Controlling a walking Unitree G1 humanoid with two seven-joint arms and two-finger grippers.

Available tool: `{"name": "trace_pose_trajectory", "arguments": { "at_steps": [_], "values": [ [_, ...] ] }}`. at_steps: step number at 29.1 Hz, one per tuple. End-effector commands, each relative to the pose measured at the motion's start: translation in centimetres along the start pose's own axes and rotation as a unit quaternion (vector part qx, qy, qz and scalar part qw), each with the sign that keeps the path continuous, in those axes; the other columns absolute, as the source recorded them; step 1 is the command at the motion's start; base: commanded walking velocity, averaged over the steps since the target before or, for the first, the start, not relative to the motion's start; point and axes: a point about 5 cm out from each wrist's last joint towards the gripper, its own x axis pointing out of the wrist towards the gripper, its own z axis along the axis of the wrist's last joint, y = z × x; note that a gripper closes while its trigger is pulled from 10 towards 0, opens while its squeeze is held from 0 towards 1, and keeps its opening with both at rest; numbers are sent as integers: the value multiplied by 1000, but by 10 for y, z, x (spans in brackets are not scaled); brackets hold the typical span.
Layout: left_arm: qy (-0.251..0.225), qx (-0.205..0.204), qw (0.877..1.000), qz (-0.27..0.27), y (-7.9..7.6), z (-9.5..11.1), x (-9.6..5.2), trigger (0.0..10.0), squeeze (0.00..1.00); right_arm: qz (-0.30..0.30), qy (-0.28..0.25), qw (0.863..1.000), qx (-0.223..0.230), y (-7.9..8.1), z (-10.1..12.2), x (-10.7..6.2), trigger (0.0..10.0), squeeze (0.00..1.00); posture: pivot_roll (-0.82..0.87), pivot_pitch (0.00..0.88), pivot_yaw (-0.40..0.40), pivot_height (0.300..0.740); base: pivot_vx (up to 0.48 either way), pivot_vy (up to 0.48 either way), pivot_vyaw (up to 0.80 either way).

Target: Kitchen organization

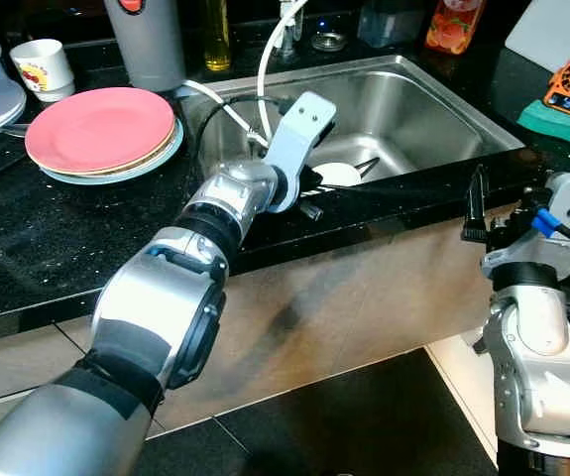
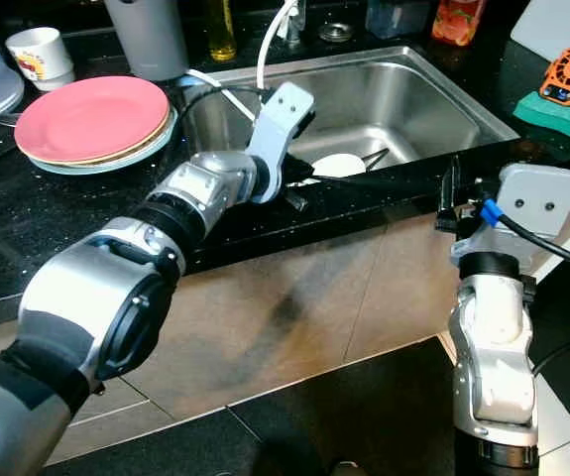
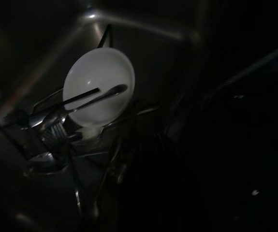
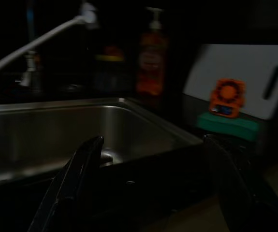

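Bowl [image 3: 98,87] lies below left tool [image 1: 309,193].

Sink [image 1: 433,109]: brushed stainless steel, shiny. Counter [image 1: 57,238]: glossy black speckled stone. Pink plate [image 1: 101,129]: smooth, matt. Sponge [image 1: 560,123]: rough green.

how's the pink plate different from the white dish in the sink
The pink plate lies flat on top of a stack on the black counter; the white dish sits down in the sink. The plate's top is bare; the dish has cutlery lying across it. Both are round.
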Motion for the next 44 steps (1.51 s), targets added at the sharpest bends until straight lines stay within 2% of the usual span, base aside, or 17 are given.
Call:
{"name": "trace_pose_trajectory", "arguments": {
  "at_steps": [1, 6, 10, 12, 14, 15, 17, 20, 25, 27, 30, 36, 38, 40, 42, 43, 44],
  "values": [
    [44, -4, 999, 3, 1, -20, 1, 10000, 0, 10, 0, 1000, 5, 4, 2, -2, 10000, 0, -11, 176, 52, 740, 0, 0, 0],
    [57, -21, 997, 41, 19, -28, -8, 10000, 0, 12, -1, 1000, 7, 4, 2, -2, 10000, 0, -4, 176, 50, 740, 0, 0, 0],
    [41, -53, 992, 105, 41, -27, -20, 10000, 0, 12, 0, 1000, 8, 5, 2, -1, 10000, 0, 7, 174, 47, 740, 0, 0, 0],
    [13, -75, 985, 153, 58, -19, -31, 10000, 0, 13, -1, 1000, 10, 5, 2, 0, 10000, 0, 10, 170, 45, 740, 0, 0, 0],
    [-14, -71, 980, 188, 69, -10, -39, 10000, 0, 13, -1, 1000, 11, 5, 1, 1, 10000, 0, 14, 170, 45, 740, 0, 0, 0],
    [-14, -71, 980, 188, 69, -10, -39, 10000, 0, 13, -1, 1000, 11, 5, 1, 1, 10000, 0, 14, 170, 45, 740, 0, 0, 0],
    [-57, -80, 971, 217, 80, 6, -48, 10000, 0, 14, -1, 1000, 12, 5, 1, 1, 10000, 0, 19, 168, 40, 740, 0, 0, 0],
    [-158, -72, 957, 232, 91, 42, -66, 10000, 0, 15, -1, 1000, 13, 6, 1, 2, 10000, 0, 22, 166, 36, 740, 0, 0, 0],
    [-213, -53, 942, 255, 101, 62, -83, 10000, 0, 17, -5, 1000, 14, 8, 2, 4, 10000, 0, 22, 162, 36, 740, 0, 0, 0],
    [-197, -38, 936, 290, 109, 57, -89, 10000, 0, 19, -7, 1000, 16, 9, 3, 4, 10000, 0, 22, 154, 45, 740, 0, 0, 0],
    [-154, 16, 917, 369, 129, 39, -105, 10000, 0, 33, -11, 999, 30, 14, 7, 5, 10000, 0, 23, 152, 45, 740, 0, 0, 0],
    [-130, 36, 902, 410, 154, 13, -135, 10000, 0, 64, -12, 995, 75, 27, 11, 5, 10000, 0, 52, 144, 33, 740, 0, 0, 0],
    [-123, 3, 897, 424, 163, 0, -149, 10000, 0, 71, -9, 992, 106, 33, 11, 7, 10000, 0, 73, 134, 28, 740, 0, 0, 0],
    [-123, 3, 897, 424, 163, 0, -149, 10000, 0, 71, -9, 992, 106, 33, 11, 7, 10000, 0, 73, 134, 28, 740, 0, 0, 0],
    [-130, -33, 892, 433, 167, -12, -155, 10000, 0, 79, -11, 990, 119, 39, 11, 10, 10000, 0, 82, 125, 21, 740, 0, 0, 0],
    [-130, -33, 892, 433, 167, -12, -155, 10000, 0, 79, -11, 990, 119, 39, 11, 10, 10000, 0, 82, 125, 21, 740, 0, 0, 0],
    [-135, -80, 885, 439, 169, -20, -157, 10000, 0, 86, -13, 989, 123, 43, 12, 11, 10000, 0, 82, 116, 19, 740, 0, 0, 0]
  ]
}}
